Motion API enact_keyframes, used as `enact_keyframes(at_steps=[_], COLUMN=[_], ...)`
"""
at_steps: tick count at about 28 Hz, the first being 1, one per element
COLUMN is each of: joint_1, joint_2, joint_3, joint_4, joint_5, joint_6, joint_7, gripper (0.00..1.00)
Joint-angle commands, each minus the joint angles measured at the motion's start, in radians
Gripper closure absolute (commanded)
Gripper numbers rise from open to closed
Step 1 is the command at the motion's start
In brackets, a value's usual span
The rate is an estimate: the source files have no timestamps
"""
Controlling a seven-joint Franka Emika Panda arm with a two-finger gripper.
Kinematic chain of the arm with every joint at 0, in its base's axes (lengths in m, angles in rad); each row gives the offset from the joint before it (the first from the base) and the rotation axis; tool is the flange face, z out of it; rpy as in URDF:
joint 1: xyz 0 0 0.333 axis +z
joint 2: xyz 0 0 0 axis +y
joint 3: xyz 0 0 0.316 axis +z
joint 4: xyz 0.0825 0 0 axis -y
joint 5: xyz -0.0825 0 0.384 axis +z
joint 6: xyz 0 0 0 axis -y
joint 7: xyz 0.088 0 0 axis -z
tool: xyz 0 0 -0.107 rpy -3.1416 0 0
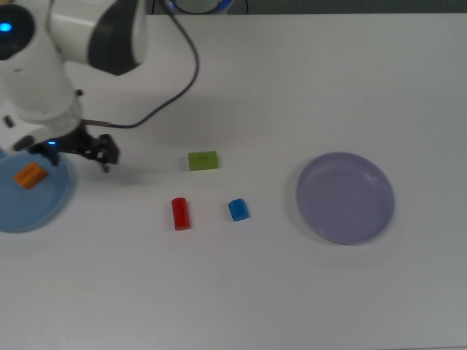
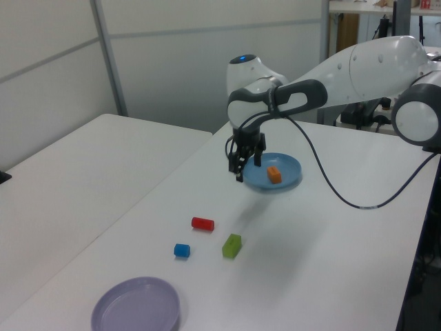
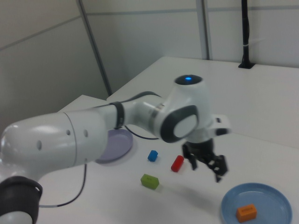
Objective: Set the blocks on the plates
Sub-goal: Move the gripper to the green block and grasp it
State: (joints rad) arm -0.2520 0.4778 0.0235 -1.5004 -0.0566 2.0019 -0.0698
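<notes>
A: One block down, three to go. We have the orange block (image 1: 30,176) lying flat in the light blue plate (image 1: 44,211); green block (image 1: 203,160), red block (image 1: 179,214) and blue block (image 1: 238,209) sit on the table (image 1: 292,80), well apart from the lavender plate (image 1: 345,197).

B: Gripper (image 2: 243,162)?

A: Empty, fingers apart, hanging above the table just off the blue plate's rim, on the side toward the loose blocks.

B: Risks from here?

A: Red and blue sit near each other, so we judge a wide-open approach on either could nudge the other. Red looks rounded; it may roll if we clip it off-centre. The cable (image 1: 175,80) loops low over the table in the top view, and a long reach to the lavender plate could drag it.

B: Blind spots?

A: Blue plate is cut off at the top view's left edge. In the right view the arm covers part of the lavender plate. We can tell red's shape: a cylinder on its side.
</notes>
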Motion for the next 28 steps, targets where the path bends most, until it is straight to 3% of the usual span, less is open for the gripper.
enact_keyframes(at_steps=[1,10,15,20,24,28], joint_1=[0.085,0.187,0.226,0.260,0.295,0.300], joint_2=[-0.073,-0.114,-0.113,-0.116,-0.116,-0.114], joint_3=[-0.007,-0.007,-0.007,-0.007,-0.005,-0.004], joint_4=[-0.142,-0.222,-0.230,-0.238,-0.234,-0.233], joint_5=[-0.023,-0.054,-0.054,-0.065,-0.161,-0.174], joint_6=[0.003,-0.035,-0.041,-0.045,-0.051,-0.049], joint_7=[0.177,0.640,0.814,0.808,0.632,0.389], gripper=[0.00,0.00,0.00,0.00,0.00,0.00])
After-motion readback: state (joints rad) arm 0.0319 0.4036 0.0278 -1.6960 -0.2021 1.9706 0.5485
